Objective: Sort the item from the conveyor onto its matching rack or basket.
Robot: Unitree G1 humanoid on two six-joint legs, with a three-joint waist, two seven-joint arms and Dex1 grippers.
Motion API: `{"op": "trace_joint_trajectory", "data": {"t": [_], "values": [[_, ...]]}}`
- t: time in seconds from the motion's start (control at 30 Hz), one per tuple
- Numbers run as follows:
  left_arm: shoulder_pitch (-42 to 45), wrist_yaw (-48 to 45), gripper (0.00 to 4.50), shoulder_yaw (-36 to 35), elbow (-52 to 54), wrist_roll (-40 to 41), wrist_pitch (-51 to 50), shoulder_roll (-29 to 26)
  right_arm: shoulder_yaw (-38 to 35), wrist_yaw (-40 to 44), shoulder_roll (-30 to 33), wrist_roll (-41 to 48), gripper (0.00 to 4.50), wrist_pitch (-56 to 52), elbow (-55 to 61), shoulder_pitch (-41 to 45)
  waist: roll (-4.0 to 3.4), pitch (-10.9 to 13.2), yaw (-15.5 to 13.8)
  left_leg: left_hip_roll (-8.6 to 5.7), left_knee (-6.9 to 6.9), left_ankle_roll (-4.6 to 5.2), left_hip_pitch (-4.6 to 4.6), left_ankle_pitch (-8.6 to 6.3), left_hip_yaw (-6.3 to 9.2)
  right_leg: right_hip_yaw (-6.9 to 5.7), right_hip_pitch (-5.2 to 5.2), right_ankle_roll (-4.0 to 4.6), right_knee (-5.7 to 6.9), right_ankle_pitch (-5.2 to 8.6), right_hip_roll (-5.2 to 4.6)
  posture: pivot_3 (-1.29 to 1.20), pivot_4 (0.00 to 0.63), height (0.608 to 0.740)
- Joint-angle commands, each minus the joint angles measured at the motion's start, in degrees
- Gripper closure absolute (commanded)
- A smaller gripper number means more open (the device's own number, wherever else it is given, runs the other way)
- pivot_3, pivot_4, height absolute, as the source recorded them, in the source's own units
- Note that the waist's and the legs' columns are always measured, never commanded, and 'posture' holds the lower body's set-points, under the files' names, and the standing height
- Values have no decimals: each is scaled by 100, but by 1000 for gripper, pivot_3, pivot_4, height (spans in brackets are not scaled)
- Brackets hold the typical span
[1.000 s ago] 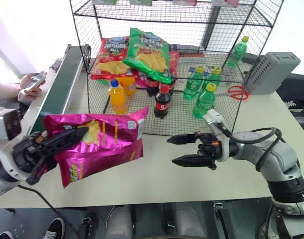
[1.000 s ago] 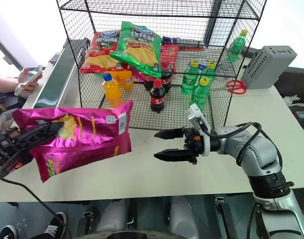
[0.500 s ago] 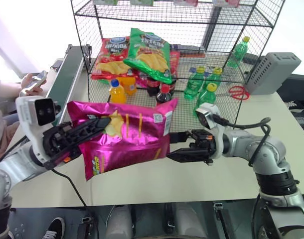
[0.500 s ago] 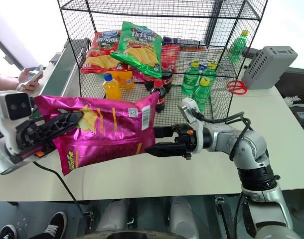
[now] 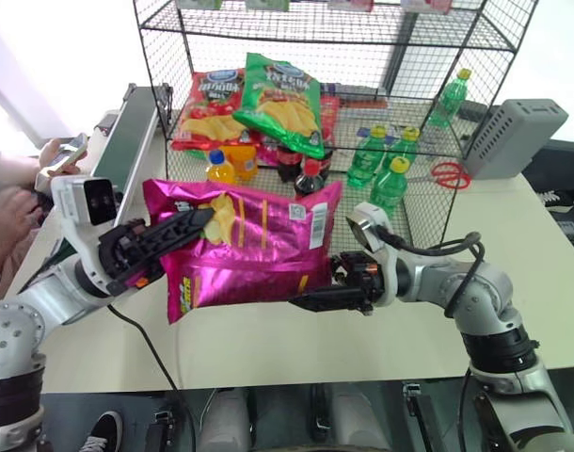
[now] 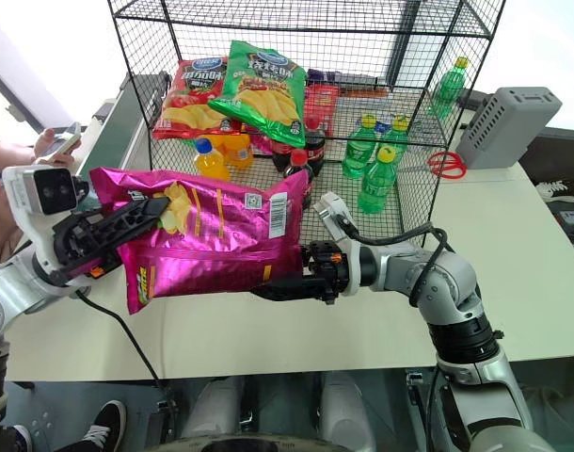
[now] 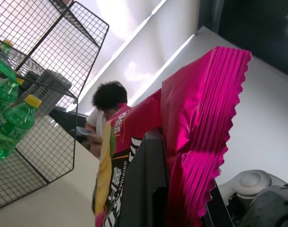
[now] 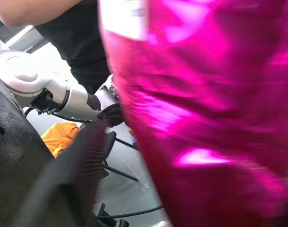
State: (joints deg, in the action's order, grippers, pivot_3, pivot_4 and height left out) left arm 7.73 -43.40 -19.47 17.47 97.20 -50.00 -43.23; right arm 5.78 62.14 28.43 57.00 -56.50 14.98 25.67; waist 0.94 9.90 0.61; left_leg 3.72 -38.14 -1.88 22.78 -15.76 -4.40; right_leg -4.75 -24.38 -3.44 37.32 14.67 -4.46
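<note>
Left gripper (image 5: pixel 169 240) clamped on pink crisps bag (image 5: pixel 245 245), mid-frame above bench (image 5: pixel 362 339). Right gripper (image 6: pixel 282 282) at bag's lower right corner, grip unclear. Person (image 7: pixel 106 111) behind bag in left wrist view.

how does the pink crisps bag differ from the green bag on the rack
The pink crisps bag is magenta; the green bag is green. The pink crisps bag hangs above the table, pinched at one end by the left end effector; the green bag rests on the wire rack, atop other items. The pink crisps bag lies lengthwise sideways; the green bag slants. Both are glossy and picture yellow chips.
</note>
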Motion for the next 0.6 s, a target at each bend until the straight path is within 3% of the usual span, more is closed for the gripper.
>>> {"op": "trace_joint_trajectory", "data": {"t": [0.03, 0.1, 0.2, 0.43, 0.53, 0.6], "values": [[-97, -169, 4500, -188, 93, -158, -62, -1, -189, 18, 25, 142, 3322, 13, 88, 66, 0, 0, 1, 0, 0, 0, 0, 0, 0, 0, 0, 0, 0, 0, 0, 0, 150, 740], [-95, -144, 4500, -197, 106, -358, 35, 82, -157, 48, 77, 72, 4067, 37, 97, 82, 0, 0, 0, 0, 0, 0, 0, 0, 1, 0, 0, 0, 0, 0, 0, 0, 150, 740], [-19, -103, 4500, -229, 50, -771, 221, 158, -131, 83, 136, -44, 4109, 119, 79, 72, 1, 0, -5, -1, 0, 0, 1, 0, 0, 0, 0, 0, -1, 0, -1, 0, 150, 740], [-201, -241, 1372, -462, 6, -1238, 224, 40, -311, 159, 653, -882, 4109, 966, 60, -100, 0, 0, -3, -1, 0, 0, 4, 0, 0, -1, -3, 0, -3, 0, -1, 0, 150, 740], [-444, -459, 3, -484, 200, -1911, 587, 81, -1098, 181, 1020, -629, 4109, 1149, 361, -441, -1, 1, -22, -1, 2, 0, 8, 0, 0, -1, -5, 0, -9, 0, -1, 0, 150, 740], [-534, -571, 0, -363, 329, -2635, 1079, 195, -1730, 143, 1273, -327, 4109, 1137, 605, -693, -1, 1, -51, -1, 2, 0, 20, 0, -1, -4, -11, -1, -15, 1, -2, 0, 150, 740]]}}
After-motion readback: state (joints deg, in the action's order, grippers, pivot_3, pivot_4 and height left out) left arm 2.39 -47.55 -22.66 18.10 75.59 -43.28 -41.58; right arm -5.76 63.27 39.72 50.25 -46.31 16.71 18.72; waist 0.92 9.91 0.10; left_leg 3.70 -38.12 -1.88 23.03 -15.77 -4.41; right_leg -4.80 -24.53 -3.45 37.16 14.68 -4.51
